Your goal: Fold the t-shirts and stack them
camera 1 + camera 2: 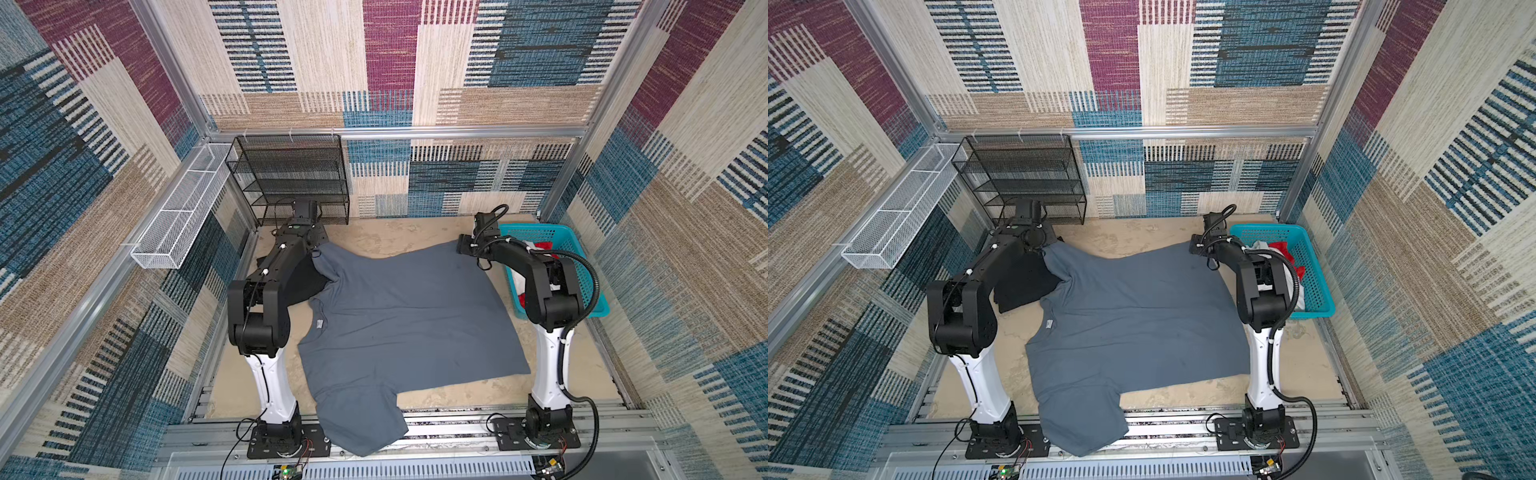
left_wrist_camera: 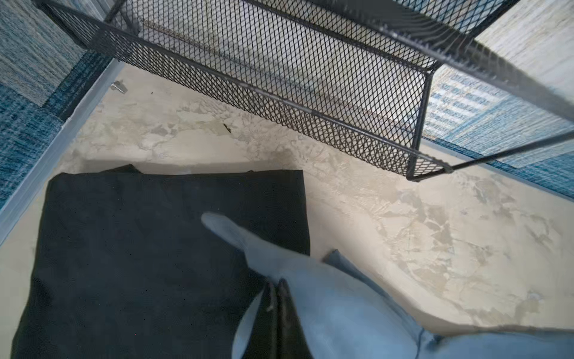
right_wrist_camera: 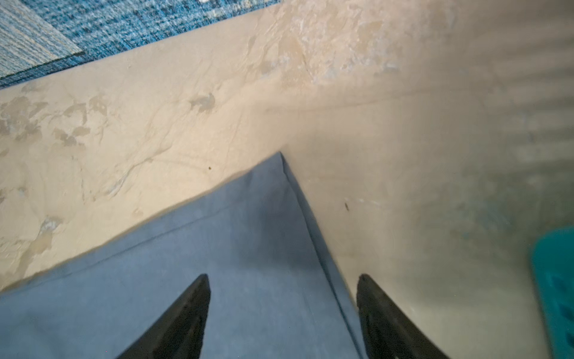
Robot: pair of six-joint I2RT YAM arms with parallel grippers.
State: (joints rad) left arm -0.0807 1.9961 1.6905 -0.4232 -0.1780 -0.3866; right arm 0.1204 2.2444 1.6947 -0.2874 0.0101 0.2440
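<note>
Right wrist: hand (image 3: 282, 277) astride t-shirt (image 3: 217, 264) edge

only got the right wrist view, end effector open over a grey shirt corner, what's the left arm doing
Observer: The left end effector is shut on the far sleeve of the grey shirt.
Operator: anything under that sleeve
Observer: Yes, a folded black shirt lies on the table below it.
Operator: whats the teal thing at my edge
Observer: A teal basket in the table's far right corner, with red cloth and white cloth inside.
</note>
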